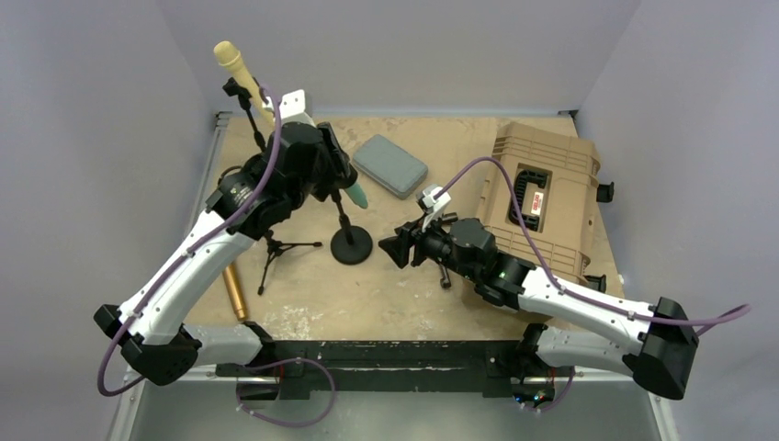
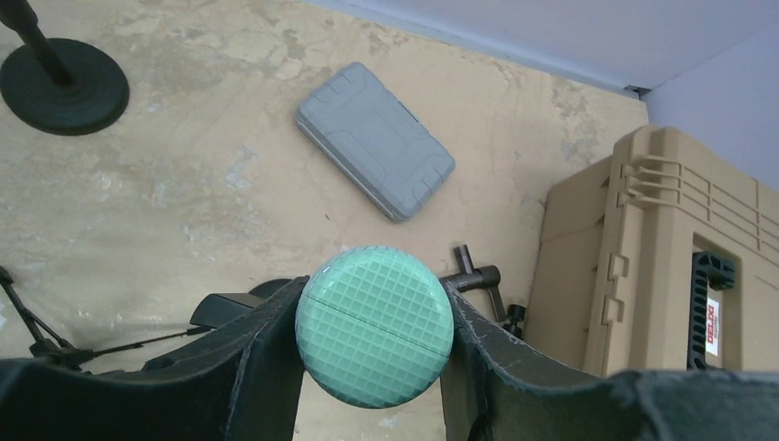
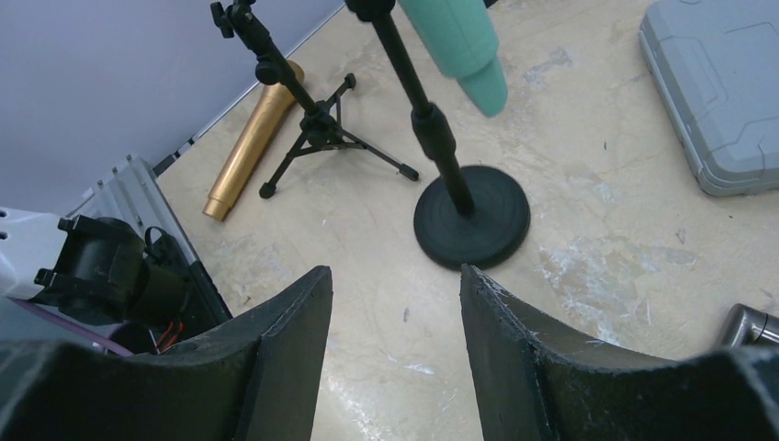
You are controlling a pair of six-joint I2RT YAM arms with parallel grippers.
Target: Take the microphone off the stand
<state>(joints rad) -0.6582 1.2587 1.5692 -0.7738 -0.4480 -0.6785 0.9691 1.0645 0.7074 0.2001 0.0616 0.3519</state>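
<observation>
Left gripper (image 2: 370, 303) clamped on mic (image 2: 374, 354) head. Mic sat beside stand (image 3: 471, 218) pole, 12 o'clock of base in top view. Right gripper (image 3: 395, 285) stood apart, empty, 3 o'clock of base.

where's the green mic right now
In the left wrist view the green microphone is clamped in the left gripper. From above it is left of centre, by the round-base stand, near the grey case.
</observation>
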